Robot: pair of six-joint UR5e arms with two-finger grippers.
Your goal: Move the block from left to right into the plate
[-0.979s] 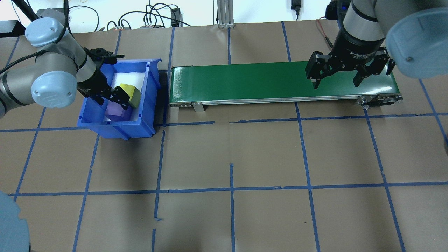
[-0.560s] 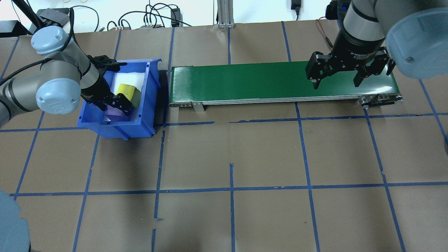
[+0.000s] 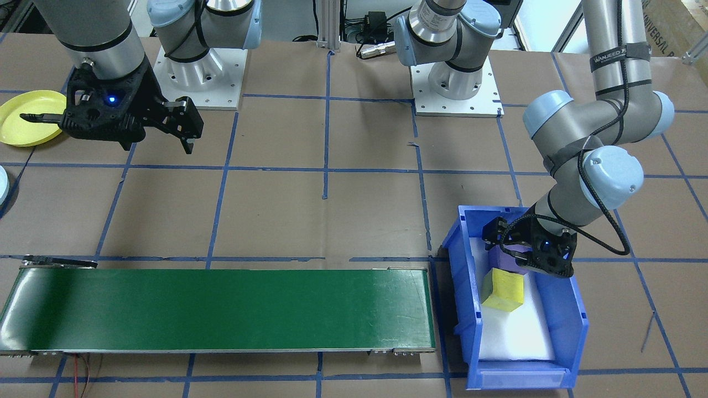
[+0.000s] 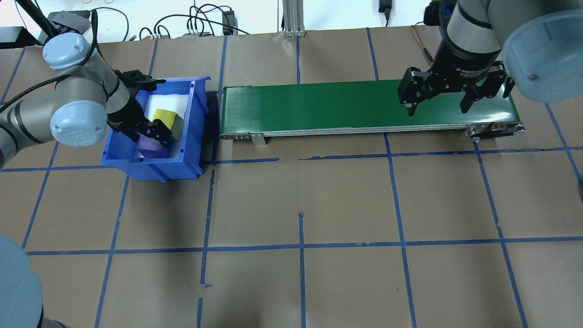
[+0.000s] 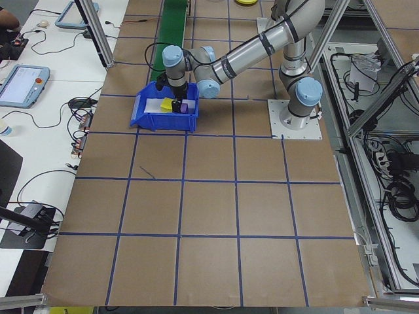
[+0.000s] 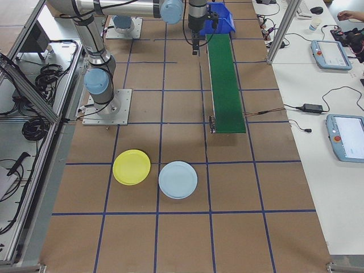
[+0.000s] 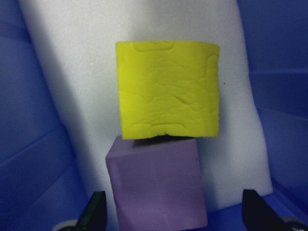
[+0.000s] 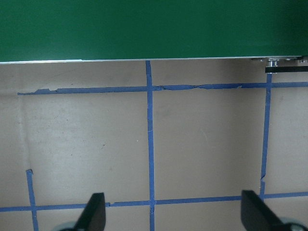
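Observation:
A purple block [image 7: 156, 185] and a yellow block [image 7: 168, 89] lie on white foam in the blue bin [image 4: 191, 132] at the conveyor's left end. The yellow block [image 4: 165, 119] leans on the purple one [image 4: 148, 145]. My left gripper [image 7: 175, 216] is down in the bin, open, with a finger on each side of the purple block [image 3: 500, 260]. My right gripper [image 4: 439, 108] hangs open and empty over the bare table in front of the green conveyor [image 4: 346, 107]. A yellow plate [image 6: 131, 166] and a light blue plate [image 6: 178, 179] lie on the table's right side.
The blue bin's walls [image 3: 464, 287] close in around my left gripper [image 3: 531, 257]. The belt [image 3: 221, 309] carries nothing. Blue tape lines grid the brown table [image 4: 300, 205]. Cables and a metal post [image 4: 291, 18] stand at the far edge.
My left arm has shifted slightly and its gripper has sunk deeper into the bin around the purple block. The right arm has not moved.

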